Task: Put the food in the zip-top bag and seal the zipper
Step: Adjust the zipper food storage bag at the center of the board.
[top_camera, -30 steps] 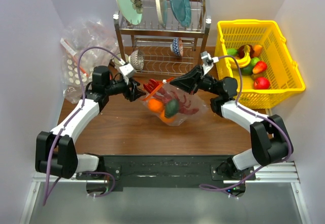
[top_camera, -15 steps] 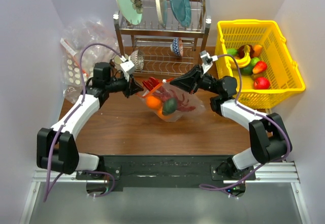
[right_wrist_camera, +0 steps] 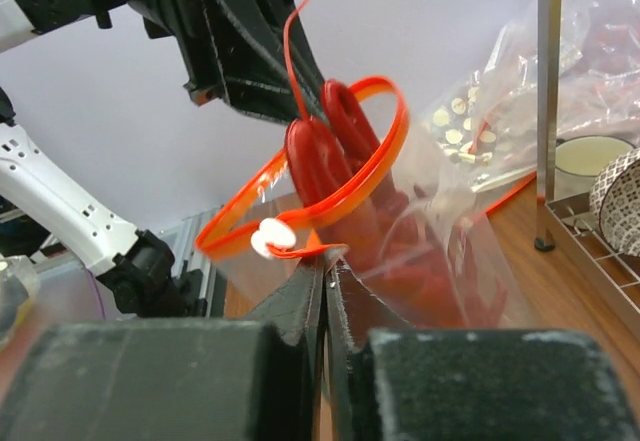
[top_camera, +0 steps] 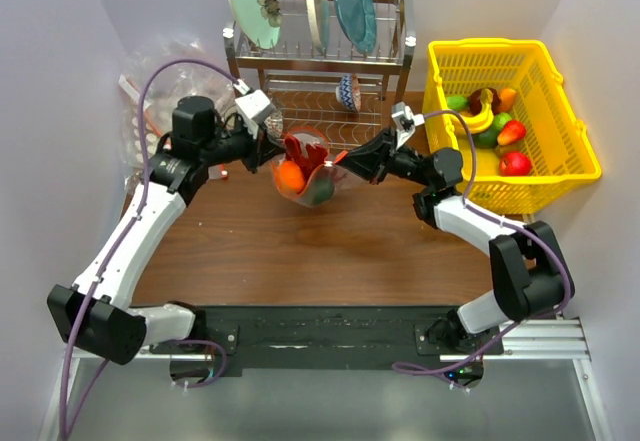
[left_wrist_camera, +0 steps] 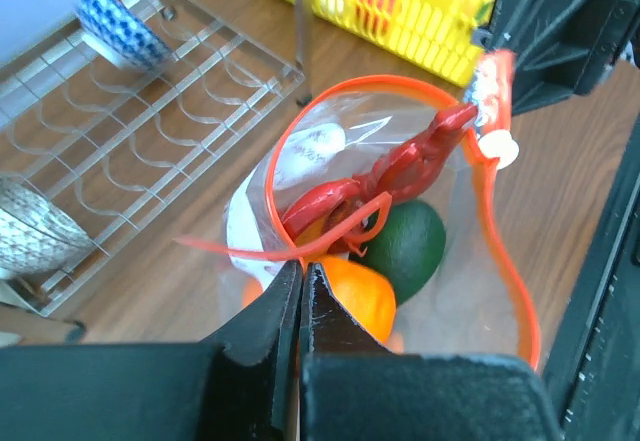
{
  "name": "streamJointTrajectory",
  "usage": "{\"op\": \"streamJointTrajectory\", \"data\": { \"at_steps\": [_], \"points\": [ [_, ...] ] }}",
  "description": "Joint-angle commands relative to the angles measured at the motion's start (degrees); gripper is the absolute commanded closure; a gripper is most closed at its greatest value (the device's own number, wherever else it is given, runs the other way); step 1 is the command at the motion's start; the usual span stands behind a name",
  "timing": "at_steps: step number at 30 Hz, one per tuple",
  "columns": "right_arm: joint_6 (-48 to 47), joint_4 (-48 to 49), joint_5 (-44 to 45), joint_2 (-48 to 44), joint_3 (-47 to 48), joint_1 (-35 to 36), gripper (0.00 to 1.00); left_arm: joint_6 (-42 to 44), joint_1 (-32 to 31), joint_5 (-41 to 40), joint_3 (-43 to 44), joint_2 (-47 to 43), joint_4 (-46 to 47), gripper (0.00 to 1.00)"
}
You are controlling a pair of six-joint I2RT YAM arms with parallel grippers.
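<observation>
The zip-top bag [top_camera: 306, 175] hangs upright off the table between my two grippers, just in front of the dish rack. Its orange-red zipper [right_wrist_camera: 378, 164] stands as an open loop, so the mouth is open. Inside are the food items: the red lobster [left_wrist_camera: 400, 169] with claws up at the mouth, the dark green fruit [left_wrist_camera: 405, 246] and the orange [left_wrist_camera: 358, 299]. My left gripper [left_wrist_camera: 300, 267] is shut on the bag's near rim. My right gripper [right_wrist_camera: 325, 261] is shut on the opposite rim by the white tab. In the top view the left gripper [top_camera: 272, 155] and the right gripper [top_camera: 342, 161] flank the bag.
The dish rack [top_camera: 320, 56] with plates and bowls stands right behind the bag. A yellow basket [top_camera: 560, 176] of toy fruit sits at the right. A heap of clear dotted plastic bags [top_camera: 160, 81] lies at the back left. Bare brown table [top_camera: 300, 251] lies in front.
My left gripper has shut on the bag's rim. My left arm has lifted its side of the hanging bag and carried it back toward the rack; it now hangs upright.
</observation>
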Motion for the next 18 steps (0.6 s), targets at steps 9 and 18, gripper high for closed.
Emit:
{"op": "streamJointTrajectory", "data": {
  "at_steps": [9,18],
  "points": [
    [-3.3,1.8,2.4,0.9,-3.5,0.8,0.73,-0.9,-1.5,-6.0,5.5,7.6,-9.7,1.00],
    [-17.2,-18.6,3.7,-7.5,-5.5,0.6,1.00,-1.5,-1.5,-5.8,7.1,8.1,-9.8,1.00]
  ]
}}
